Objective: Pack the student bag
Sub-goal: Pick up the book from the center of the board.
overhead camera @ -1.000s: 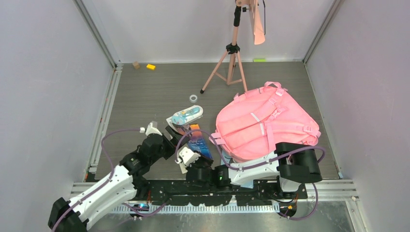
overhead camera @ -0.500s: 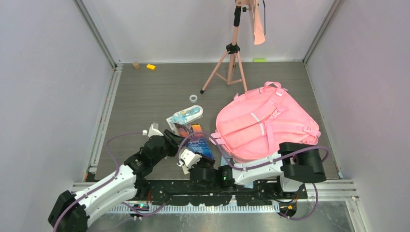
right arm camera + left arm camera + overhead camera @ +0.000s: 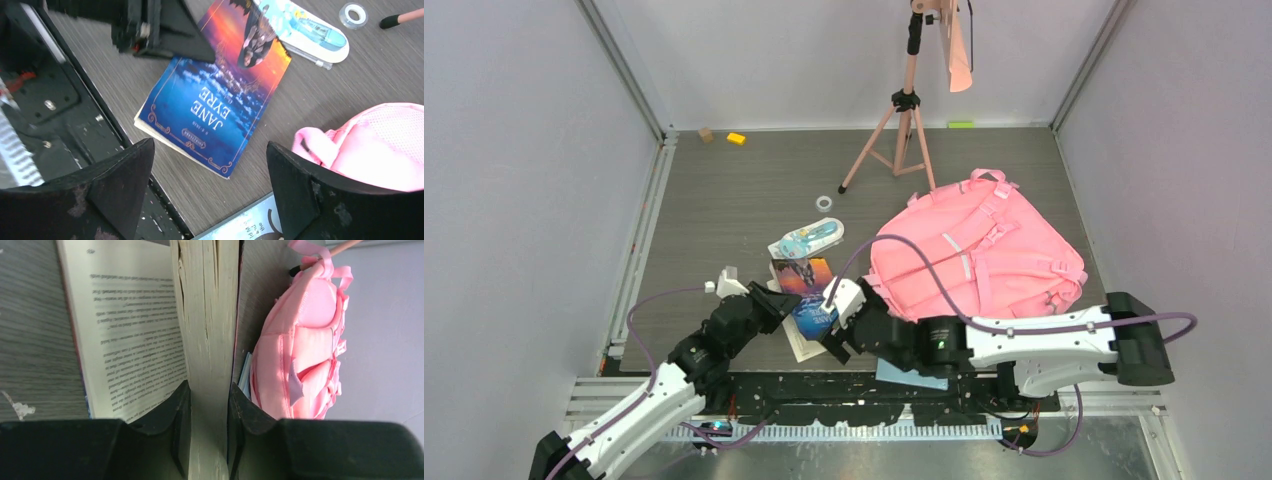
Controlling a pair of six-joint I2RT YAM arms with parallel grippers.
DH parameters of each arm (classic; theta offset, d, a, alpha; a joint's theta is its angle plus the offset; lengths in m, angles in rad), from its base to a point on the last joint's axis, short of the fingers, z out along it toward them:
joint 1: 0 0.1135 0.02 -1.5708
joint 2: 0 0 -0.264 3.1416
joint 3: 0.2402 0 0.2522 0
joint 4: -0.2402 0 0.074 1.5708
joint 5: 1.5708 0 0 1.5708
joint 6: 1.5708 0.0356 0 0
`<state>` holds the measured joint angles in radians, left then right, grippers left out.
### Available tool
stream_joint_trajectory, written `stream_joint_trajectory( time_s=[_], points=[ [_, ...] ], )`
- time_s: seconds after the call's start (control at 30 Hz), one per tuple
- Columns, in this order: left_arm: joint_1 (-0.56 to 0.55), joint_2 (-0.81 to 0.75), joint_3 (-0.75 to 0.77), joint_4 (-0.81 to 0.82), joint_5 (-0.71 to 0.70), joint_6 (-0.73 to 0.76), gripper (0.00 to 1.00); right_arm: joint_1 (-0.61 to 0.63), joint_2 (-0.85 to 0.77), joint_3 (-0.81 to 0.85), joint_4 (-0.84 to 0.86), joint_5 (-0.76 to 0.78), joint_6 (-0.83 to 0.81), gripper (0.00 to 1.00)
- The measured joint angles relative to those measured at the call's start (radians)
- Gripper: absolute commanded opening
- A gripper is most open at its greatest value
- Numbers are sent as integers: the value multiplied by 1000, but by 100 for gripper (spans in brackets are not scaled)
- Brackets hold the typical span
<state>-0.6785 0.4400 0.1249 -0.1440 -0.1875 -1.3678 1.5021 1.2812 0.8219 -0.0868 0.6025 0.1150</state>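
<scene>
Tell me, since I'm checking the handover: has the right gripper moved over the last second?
Yes. The right gripper has swung away from the arm bases, toward the student bag, and opened above the book.

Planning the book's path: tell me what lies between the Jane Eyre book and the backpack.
Only bare grey tabletop separates the book from the pink backpack, clearest in the right wrist view.

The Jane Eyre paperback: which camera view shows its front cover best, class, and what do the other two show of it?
The right wrist view: the book lies mid-frame, title legible. The left wrist view shows only its page block pinched between the left gripper fingers. The top view shows a small cover patch between the arms.
</scene>
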Motion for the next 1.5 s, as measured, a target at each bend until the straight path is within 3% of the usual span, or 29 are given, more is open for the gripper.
stream_joint_trajectory(
  time_s=[0.1, 0.23, 0.4, 0.6, 0.93, 1.2, 1.27, 1.33, 1.37, 1.4, 1.43, 1.5],
  points=[
    [0, -45, -2, -2, 4, 65, 0, -95, -88, 30, -63, -124, 74, 91],
    [1, -68, -1, 35, 34, 173, 0, -313, -152, 56, -133, -310, 193, 93],
    [3, -57, 32, 98, 114, 308, 0, -556, -161, 89, -187, -536, 343, 94],
    [4, -10, 123, 211, 225, 409, 0, -729, -146, 102, -166, -762, 475, 94],
    [5, 96, 264, 400, 377, 456, 0, -822, -135, 101, -92, -922, 580, 95],
    [11, 177, 280, 537, 449, 456, 0, -834, -148, 94, 1, -1043, 628, 90],
    [11, 199, 280, 585, 465, 454, 0, -835, -156, 94, 21, -1062, 635, 78],
    [11, 219, 282, 627, 480, 451, 0, -837, -168, 94, 35, -1076, 644, 59],
    [12, 226, 284, 639, 484, 452, 0, -838, -176, 94, 38, -1081, 648, 43],
    [14, 229, 284, 644, 486, 451, 0, -840, -183, 94, 42, -1086, 651, 36],
    [14, 230, 284, 648, 484, 455, 7, -839, -193, 94, 47, -1091, 653, 21],
    [16, 227, 285, 641, 478, 462, 35, -837, -222, 94, 50, -1101, 652, 5]
  ],
)
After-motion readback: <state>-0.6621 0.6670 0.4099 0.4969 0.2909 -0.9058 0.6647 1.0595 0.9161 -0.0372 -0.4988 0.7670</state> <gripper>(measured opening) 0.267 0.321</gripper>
